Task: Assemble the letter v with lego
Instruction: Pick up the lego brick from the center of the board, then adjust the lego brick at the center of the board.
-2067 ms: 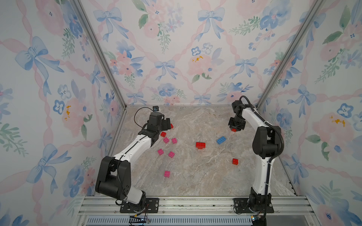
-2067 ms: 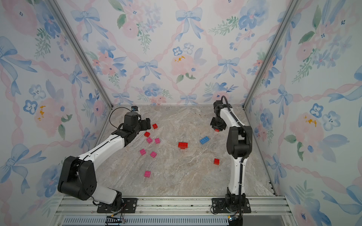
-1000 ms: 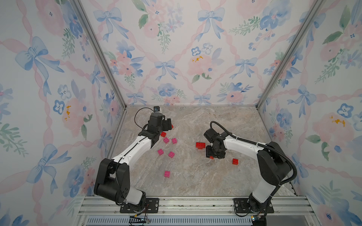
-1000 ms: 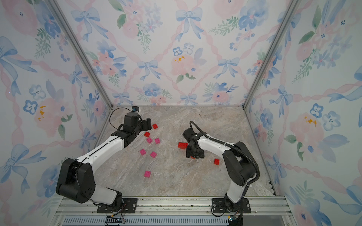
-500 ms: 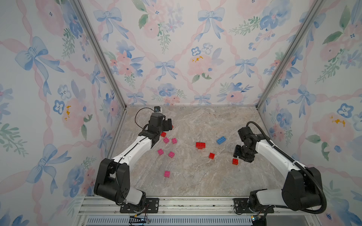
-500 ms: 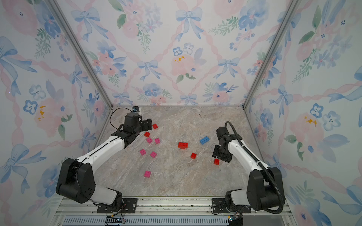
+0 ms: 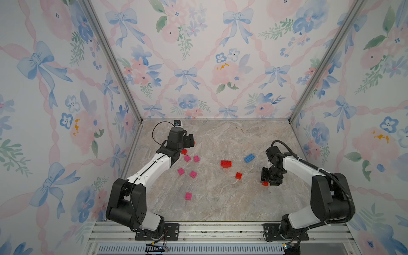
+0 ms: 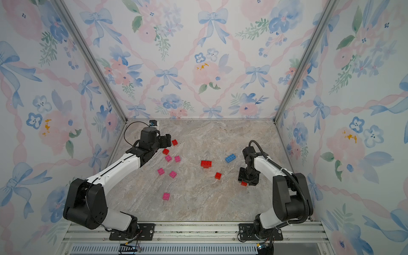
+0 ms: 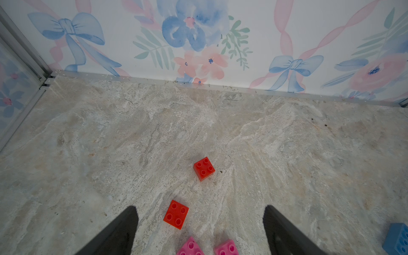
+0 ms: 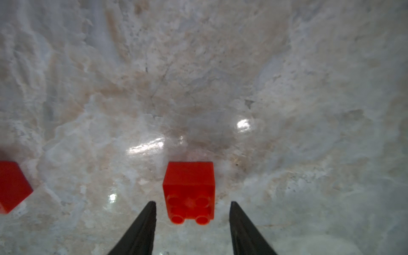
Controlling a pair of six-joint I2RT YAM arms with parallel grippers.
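Lego lies scattered on the marble floor. My right gripper (image 7: 268, 179) points down over a small red square brick (image 7: 265, 183) at the right. In the right wrist view that red brick (image 10: 189, 191) sits between the two fingertips with a gap on each side, so the right gripper (image 10: 192, 205) is open. My left gripper (image 9: 199, 207) is open at the back left, high over a red square brick (image 9: 176, 214), with another red brick (image 9: 203, 169) beyond it. A joined red piece (image 7: 226, 163), a blue brick (image 7: 249, 158) and a lone red brick (image 7: 238, 175) lie mid-floor.
Several pink square bricks (image 7: 187, 158) lie left of centre, one of them (image 7: 188, 196) nearer the front. Flowered walls (image 7: 198, 66) enclose the floor on three sides. An aluminium rail (image 7: 209, 229) carrying both arm bases runs along the front edge.
The right arm swung from the middle of the floor to the right, leaving a red brick behind, and came down over the red brick there with its jaws narrowing. The left arm stayed still.
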